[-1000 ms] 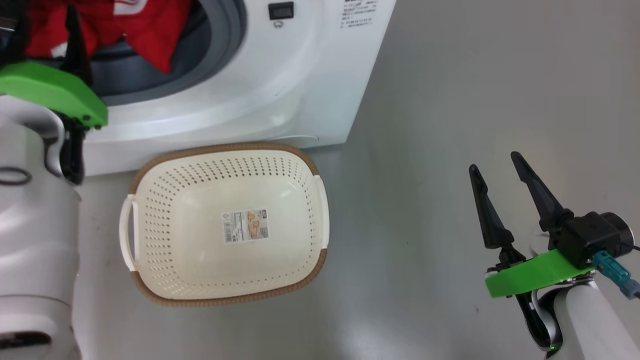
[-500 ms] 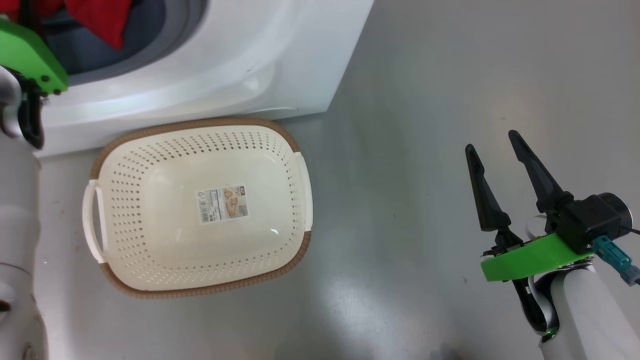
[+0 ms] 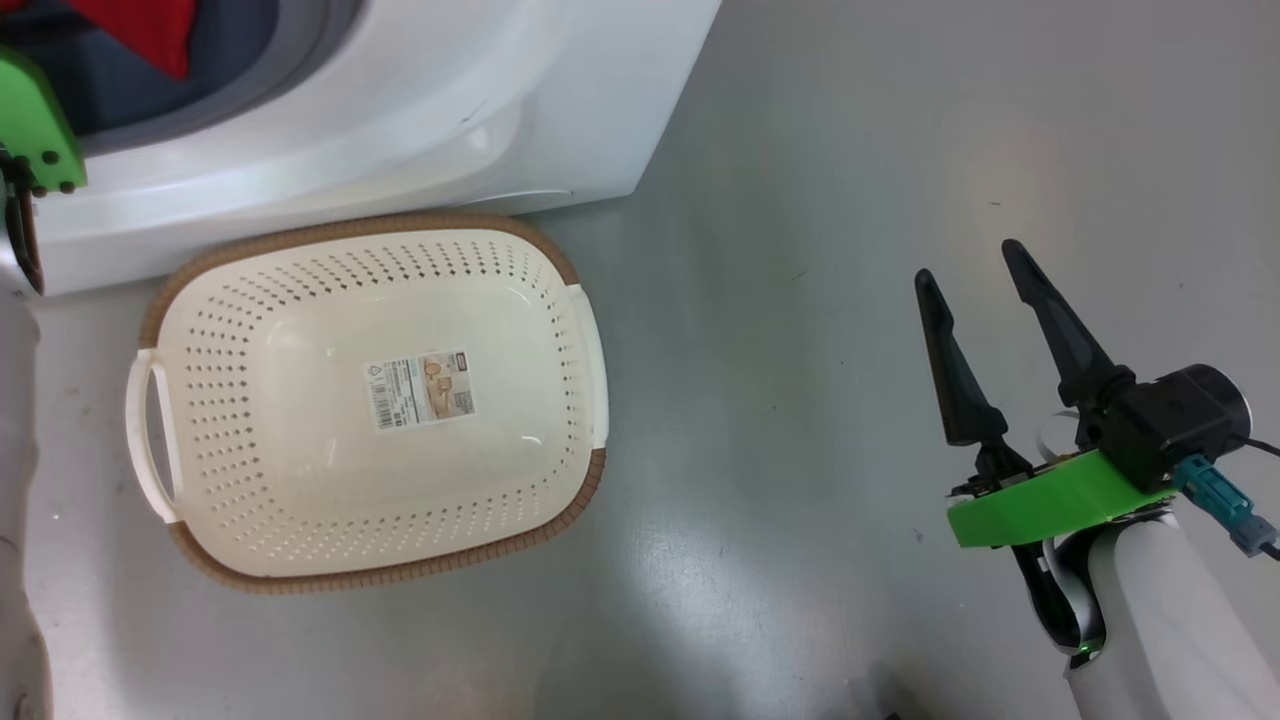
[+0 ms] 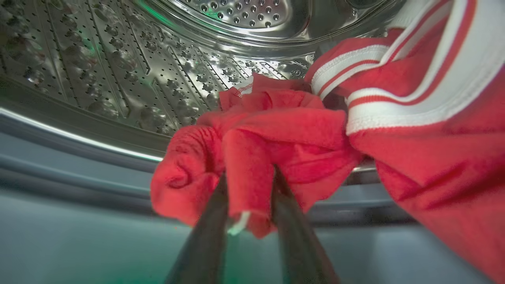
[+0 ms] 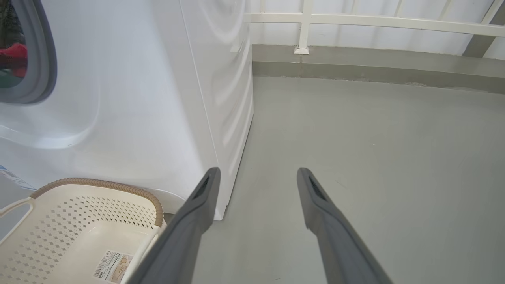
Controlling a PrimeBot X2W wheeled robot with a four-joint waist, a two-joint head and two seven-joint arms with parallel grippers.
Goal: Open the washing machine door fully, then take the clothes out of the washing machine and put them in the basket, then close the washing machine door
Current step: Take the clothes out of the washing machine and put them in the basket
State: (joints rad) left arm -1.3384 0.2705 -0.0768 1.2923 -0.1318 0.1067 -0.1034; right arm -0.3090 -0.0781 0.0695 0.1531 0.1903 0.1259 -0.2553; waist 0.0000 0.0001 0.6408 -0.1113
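The big white boxy washing machine (image 3: 420,110) has a smooth, glossy shell that catches soft highlights. Its perforated drum (image 4: 118,67) is bright polished steel, and the grey ring (image 5: 44,59) round the opening looks like matt rubber. The red clothes (image 4: 284,130) with white striped bands are soft knitted cloth with a fine nap. The cream-white perforated basket (image 3: 300,490) is smooth plastic with a faint sheen, its brown rim moulded to a woven texture; a printed paper label (image 3: 420,388) lies on its bottom. The grey floor (image 3: 800,250) is smooth and dully reflective.
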